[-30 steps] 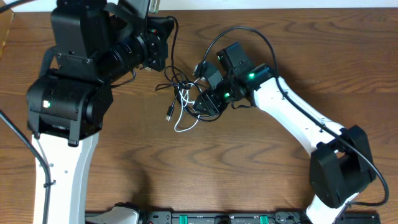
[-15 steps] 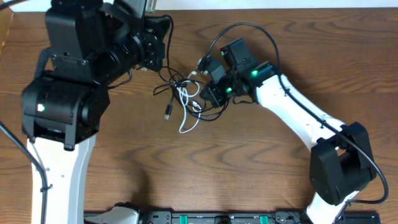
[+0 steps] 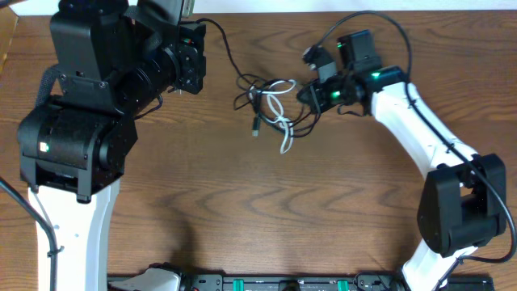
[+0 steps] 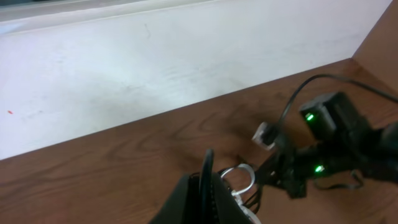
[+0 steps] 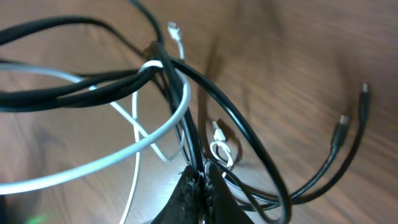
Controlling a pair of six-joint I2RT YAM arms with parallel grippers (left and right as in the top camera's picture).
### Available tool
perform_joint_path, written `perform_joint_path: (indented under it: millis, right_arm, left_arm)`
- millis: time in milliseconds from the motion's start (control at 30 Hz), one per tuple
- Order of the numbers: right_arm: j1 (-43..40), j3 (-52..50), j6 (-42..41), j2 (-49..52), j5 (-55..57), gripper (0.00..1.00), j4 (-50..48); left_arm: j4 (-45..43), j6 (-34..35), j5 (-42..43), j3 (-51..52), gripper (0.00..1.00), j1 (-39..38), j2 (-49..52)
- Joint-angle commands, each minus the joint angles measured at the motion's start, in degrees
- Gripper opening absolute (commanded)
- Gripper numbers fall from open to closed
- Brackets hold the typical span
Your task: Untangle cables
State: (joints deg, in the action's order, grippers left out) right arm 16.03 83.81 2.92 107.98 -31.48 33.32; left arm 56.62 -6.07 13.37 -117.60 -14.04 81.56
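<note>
Brown wood-grain table (image 3: 242, 218) under everything, with the bulky left arm (image 3: 81, 137) drawn slightly back toward its own corner compared with a second ago. Swung further away to its own side as well, the white right arm (image 3: 420, 137), carrying the tangle (image 3: 271, 105) above the wood toward the far right. Reads as a pulling-apart step in progress, judging by the black cable (image 4: 206, 167) now stretched out of the knot and pinched between the closed tips of the left gripper (image 4: 206, 190). Clamped tight too, the right gripper (image 5: 202, 183), on a couple of black strands at the tangle's right edge. Not yet freed, though: in the right wrist view, black loops crossing over and under the white cable (image 5: 143, 142), with two white plugs (image 5: 176, 30) and two black plug ends (image 5: 341, 123) hanging loose above the wood. Probably needs more spread, or a regrip nearer the crossing. No brand, label or readable writing anywhere; only small green lights (image 3: 373, 77) on both arms.
</note>
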Motion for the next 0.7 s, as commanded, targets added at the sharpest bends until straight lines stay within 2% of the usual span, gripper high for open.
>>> perform_joint_path:
  millis: [0,267,467,667]
  right_arm:
    - [-4.5,1.0,-0.7,0.4,-0.1,0.01,-0.3]
    - [-10.8,1.7,-0.7,0.4,6.5,0.01,-0.5]
    - [-13.5,1.7,-0.7,0.4,6.6,0.01,-0.1]
    - [-15.4,1.7,-0.7,0.4,7.6,0.01,0.0]
  left_arm:
    - [-0.2,-1.3,-0.8,-1.4,0.07,0.0,0.0]
    - [-0.5,-2.6,-4.3,-2.5,0.08,1.9,-0.1]
    - [-0.2,-2.8,-2.1,-3.7,0.08,12.4,0.0]
    - [-1.5,-3.6,-2.1,-3.7,0.07,18.2,0.0]
